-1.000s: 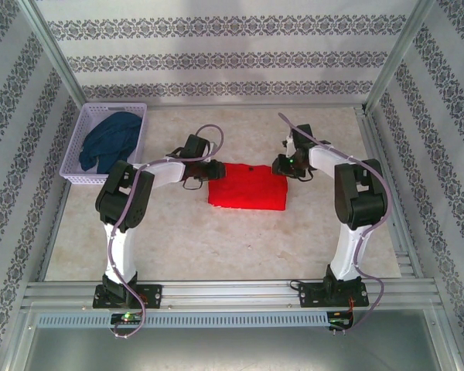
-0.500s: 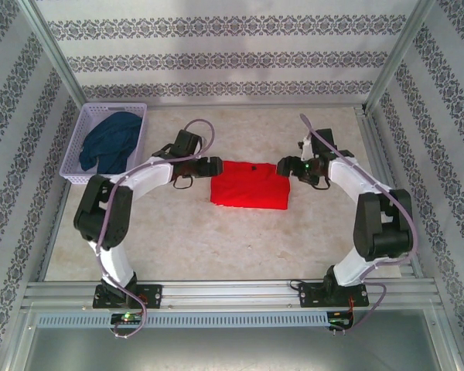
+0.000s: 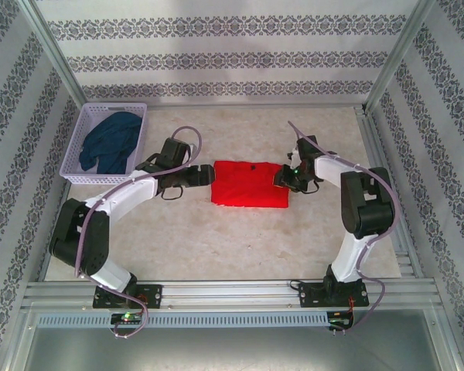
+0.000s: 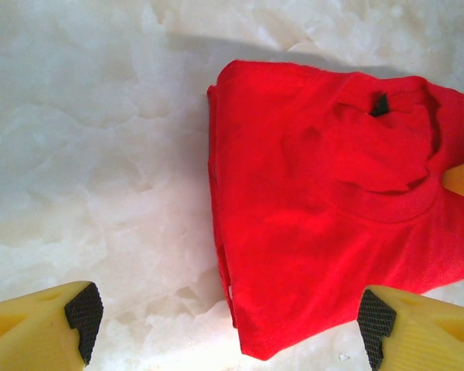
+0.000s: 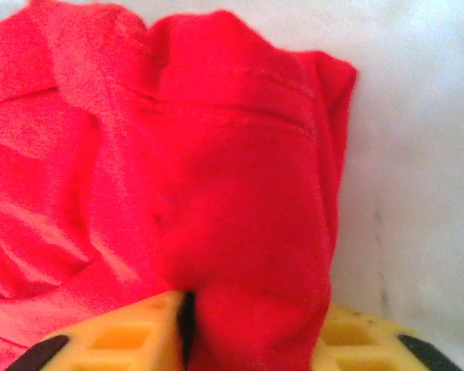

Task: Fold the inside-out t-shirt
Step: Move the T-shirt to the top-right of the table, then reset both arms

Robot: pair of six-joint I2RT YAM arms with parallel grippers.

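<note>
Folded red t-shirt (image 3: 250,185) lies long axis left-right on table (image 3: 216,239), collar toward far side; left fingers (image 4: 31,325) spread apart, right fingers (image 5: 116,336) pinching its right edge.

Bright red t-shirt (image 3: 249,185); dark navy garment (image 3: 108,143) in a pale lilac basket (image 3: 100,179); cream marbled table (image 3: 216,239).

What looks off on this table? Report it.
Only the right edge of the t-shirt stands out. It is bunched into a ridge and pinched in the right gripper, while the rest of the folded rectangle lies flat. The left gripper hangs open at the left edge, gripping nothing.
</note>
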